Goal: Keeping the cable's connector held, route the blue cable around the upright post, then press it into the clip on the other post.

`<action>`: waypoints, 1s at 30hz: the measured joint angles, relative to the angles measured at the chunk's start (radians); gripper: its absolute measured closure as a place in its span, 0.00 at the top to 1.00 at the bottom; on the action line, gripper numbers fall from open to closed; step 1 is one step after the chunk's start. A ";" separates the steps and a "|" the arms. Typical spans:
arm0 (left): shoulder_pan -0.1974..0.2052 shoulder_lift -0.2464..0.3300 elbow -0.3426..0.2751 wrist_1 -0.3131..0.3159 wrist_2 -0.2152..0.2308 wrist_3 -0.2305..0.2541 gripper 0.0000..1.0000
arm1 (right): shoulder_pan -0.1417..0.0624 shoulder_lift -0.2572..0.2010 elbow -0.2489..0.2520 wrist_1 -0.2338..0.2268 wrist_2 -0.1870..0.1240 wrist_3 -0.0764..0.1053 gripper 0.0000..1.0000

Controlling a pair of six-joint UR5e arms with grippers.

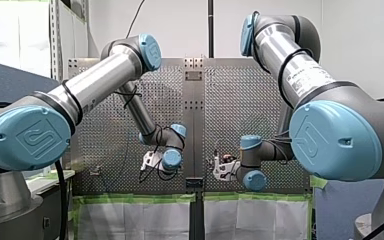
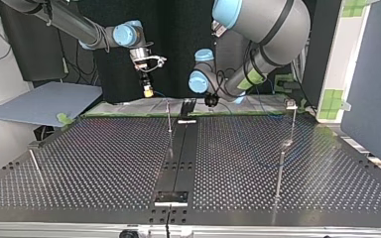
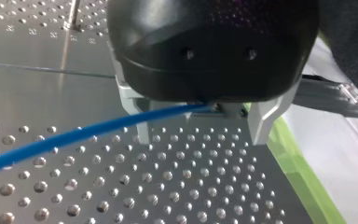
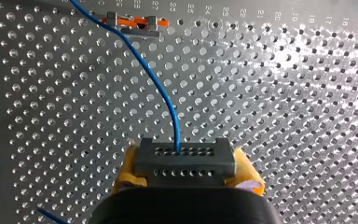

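**A:** What is the surface like?

**B:** It is a dark perforated table (image 2: 104, 163), with small holes in straight rows and a smooth black strip (image 2: 182, 148) along its middle. Green tape (image 2: 129, 110) lines the edge below the arms. At the top view's left a grey-blue board (image 2: 49, 101) lies beside the table, slightly tilted. Behind the arms hangs a black backdrop (image 2: 178, 49).

**A:** What stands on it?

**B:** A thin upright post (image 2: 169, 118) stands just beside the strip, near the arms. A second post (image 2: 292, 124), with a small metal head, stands at the top view's right.

**A:** And the cable?

**B:** My right gripper (image 4: 186, 170) is clenched on the grey connector (image 4: 185, 156), with a yellow pad on each side of it. The blue cable (image 4: 163, 93) leaves the connector and curves over the holes. It passes the end of a small orange clip piece (image 4: 135, 22). I cannot tell if it touches it.

**A:** And the other pincer?

**B:** My left gripper (image 3: 200, 137) hangs over the table near the green tape. Its metal fingers (image 3: 142, 126) stand apart, released. The cable runs between them, close under the black body.
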 joint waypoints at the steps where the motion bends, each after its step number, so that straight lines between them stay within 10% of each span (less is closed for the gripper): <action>1: -0.001 -0.004 0.002 0.002 0.005 -0.008 1.00 | 0.000 0.000 0.000 0.000 -0.003 0.000 0.00; 30: -0.012 -0.101 0.102 -0.061 0.150 -0.243 1.00 | 0.004 -0.003 -0.020 0.047 0.035 -0.038 0.00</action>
